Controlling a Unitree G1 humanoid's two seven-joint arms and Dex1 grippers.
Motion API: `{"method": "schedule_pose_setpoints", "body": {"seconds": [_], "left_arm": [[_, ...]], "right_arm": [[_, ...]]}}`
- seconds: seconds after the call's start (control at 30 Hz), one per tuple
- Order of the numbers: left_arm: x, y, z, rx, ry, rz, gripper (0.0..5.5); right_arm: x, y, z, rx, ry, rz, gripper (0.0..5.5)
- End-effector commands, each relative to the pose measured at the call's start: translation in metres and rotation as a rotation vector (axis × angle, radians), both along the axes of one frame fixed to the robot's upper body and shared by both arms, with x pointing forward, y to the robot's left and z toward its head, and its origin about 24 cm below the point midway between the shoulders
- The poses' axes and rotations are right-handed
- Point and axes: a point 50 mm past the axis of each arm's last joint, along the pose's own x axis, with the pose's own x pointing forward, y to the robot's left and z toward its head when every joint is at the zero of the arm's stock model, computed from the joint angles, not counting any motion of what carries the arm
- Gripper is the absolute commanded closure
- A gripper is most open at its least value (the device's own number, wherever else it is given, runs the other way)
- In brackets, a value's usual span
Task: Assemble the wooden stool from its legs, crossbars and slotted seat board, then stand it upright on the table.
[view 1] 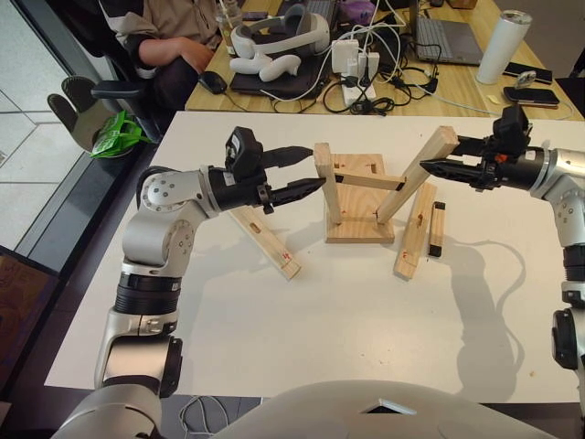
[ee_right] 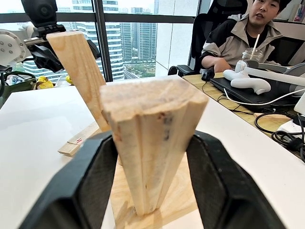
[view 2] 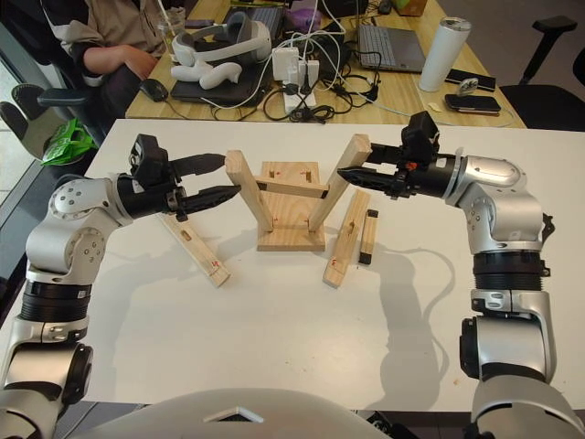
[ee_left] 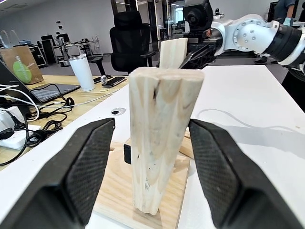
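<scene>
Two head cameras look down over the table (view 1: 366, 347). Wrist cameras sit close behind the left claw (ee_left: 151, 124) and right claw (ee_right: 150, 136), facing each other across the stool (view 1: 358, 229).

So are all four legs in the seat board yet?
No, only the left leg and right leg stand in the seat board; other wooden pieces lie flat on the table.

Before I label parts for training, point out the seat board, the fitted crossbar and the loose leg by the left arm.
seat board (view 1: 359, 231), left eye view, bare front edge.
fitted crossbar (view 1: 370, 180), left eye view, mid-span.
loose leg (view 1: 268, 244), left eye view, mid-length.
</scene>
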Motion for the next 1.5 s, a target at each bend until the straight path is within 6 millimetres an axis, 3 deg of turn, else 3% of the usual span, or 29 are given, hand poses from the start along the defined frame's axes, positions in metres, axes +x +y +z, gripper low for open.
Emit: {"method": "schedule_pose_setpoints", "body": {"seconds": [0.03,0.13,0.47,0.63,0.97,1.27,1.5], "left_arm": [[0.005,0.002,0.002,-0.026,0.012,0.064,2.17],[0.007,0.000,0.005,-0.023,-0.023,0.065,1.94],[0.009,-0.008,0.015,0.108,-0.072,-0.192,1.94],[0.010,-0.006,0.020,0.124,-0.087,-0.230,1.94],[0.006,-0.006,0.019,0.055,-0.037,-0.222,3.36],[0.001,-0.001,0.010,0.036,0.021,-0.180,3.40],[-0.010,0.004,-0.003,-0.012,0.087,-0.123,3.40]], "right_arm": [[0.002,0.007,0.004,-0.017,-0.017,0.055,3.33],[0.002,0.007,0.004,-0.017,-0.020,0.058,3.33],[0.005,0.009,0.007,-0.028,-0.007,0.105,3.34],[0.009,0.009,0.010,-0.033,-0.017,0.108,3.34],[0.011,0.010,0.011,-0.036,-0.033,0.097,3.34],[0.005,0.009,0.006,-0.024,-0.032,0.089,3.34],[-0.011,0.004,-0.010,-0.021,0.007,0.041,3.34]]}}
